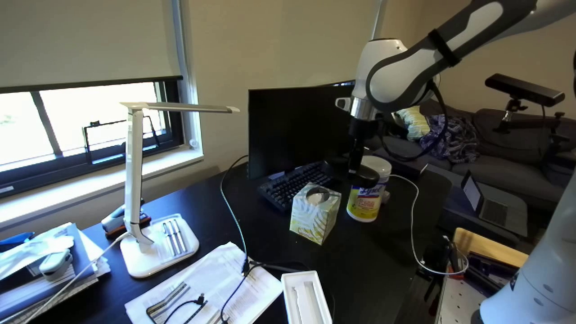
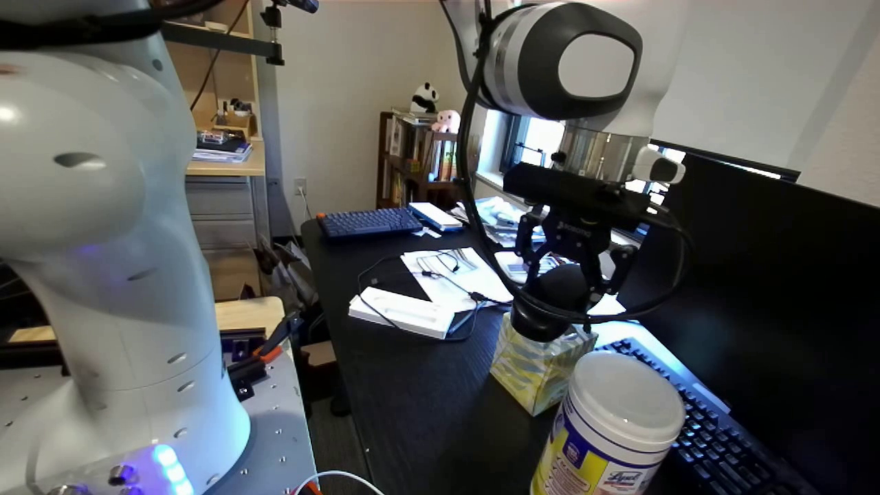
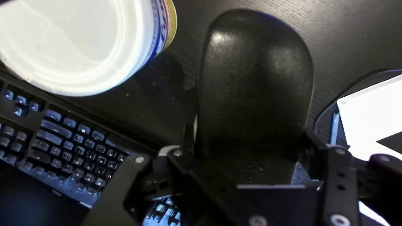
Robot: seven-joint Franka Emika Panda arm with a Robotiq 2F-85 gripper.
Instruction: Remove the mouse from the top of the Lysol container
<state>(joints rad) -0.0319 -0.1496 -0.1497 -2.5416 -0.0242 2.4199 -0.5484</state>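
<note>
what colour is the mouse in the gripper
Black; the mouse shows best in the wrist view.

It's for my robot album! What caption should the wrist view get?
A robot hand grips a black mouse, held apart from the Lysol container, with a keyboard nearby.

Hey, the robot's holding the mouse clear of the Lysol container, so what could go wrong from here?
First, the mouse could slip: much of it juts out past the gripper, and it hangs above the desk. Second, a careless move might knock the Lysol container or the tissue box, both standing nearby. Third, the cable looping beside the gripper in an exterior view could perhaps catch on something.
</note>
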